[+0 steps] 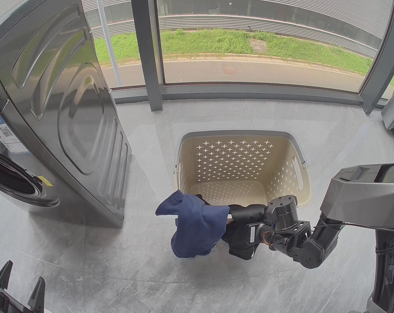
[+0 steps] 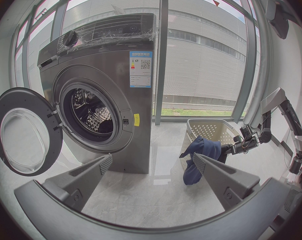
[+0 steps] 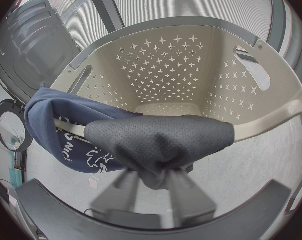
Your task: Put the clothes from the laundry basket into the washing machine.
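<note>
Bright, even daylight is admitted through the windows (image 1: 258, 44) behind the laundry basket (image 1: 242, 166). Soft reflections of it are carried on the glossy floor (image 1: 132, 279) and on the side panel of the washing machine (image 1: 71, 101). Shadows are faint and diffuse. Strong barrel distortion is noted in both wrist views: straight frames are bowed and the corners are blacked out.

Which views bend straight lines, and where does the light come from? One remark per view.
Head view: daylight comes through the window behind the laundry basket. Left wrist view: window posts bow around the washing machine; corners are dark. Right wrist view: the basket's rim arches behind the dark garment in the right gripper.
</note>
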`<state>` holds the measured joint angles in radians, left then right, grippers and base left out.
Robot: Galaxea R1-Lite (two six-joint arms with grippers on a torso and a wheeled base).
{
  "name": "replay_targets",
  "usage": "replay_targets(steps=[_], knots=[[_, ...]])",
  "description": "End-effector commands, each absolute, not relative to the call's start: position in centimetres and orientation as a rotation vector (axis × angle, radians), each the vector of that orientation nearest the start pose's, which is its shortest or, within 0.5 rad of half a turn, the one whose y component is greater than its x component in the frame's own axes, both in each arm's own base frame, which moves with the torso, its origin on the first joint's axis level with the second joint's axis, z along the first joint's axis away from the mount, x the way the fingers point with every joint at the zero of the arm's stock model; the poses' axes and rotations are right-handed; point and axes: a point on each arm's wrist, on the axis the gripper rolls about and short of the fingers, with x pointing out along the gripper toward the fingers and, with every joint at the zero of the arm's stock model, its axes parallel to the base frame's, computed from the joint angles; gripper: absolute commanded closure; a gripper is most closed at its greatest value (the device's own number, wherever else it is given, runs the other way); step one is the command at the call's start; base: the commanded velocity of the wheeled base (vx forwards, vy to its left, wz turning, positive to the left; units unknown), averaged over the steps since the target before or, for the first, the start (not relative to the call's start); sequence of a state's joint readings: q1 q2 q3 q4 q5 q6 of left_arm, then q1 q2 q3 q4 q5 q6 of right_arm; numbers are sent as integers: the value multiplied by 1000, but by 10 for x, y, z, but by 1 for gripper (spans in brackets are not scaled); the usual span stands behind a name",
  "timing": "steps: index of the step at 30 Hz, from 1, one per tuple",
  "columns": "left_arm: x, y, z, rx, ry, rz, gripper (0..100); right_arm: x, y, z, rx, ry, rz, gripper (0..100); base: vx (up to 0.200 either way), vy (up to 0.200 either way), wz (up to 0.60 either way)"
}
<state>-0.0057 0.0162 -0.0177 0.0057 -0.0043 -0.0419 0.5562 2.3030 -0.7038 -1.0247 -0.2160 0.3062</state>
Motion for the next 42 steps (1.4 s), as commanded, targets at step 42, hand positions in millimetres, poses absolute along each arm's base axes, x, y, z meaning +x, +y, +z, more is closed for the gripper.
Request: replay_targets(steps=[42], knots=[[-23,0,75,-41,8,-9,0,198,150,133,202,258,405,100,0,0,0]])
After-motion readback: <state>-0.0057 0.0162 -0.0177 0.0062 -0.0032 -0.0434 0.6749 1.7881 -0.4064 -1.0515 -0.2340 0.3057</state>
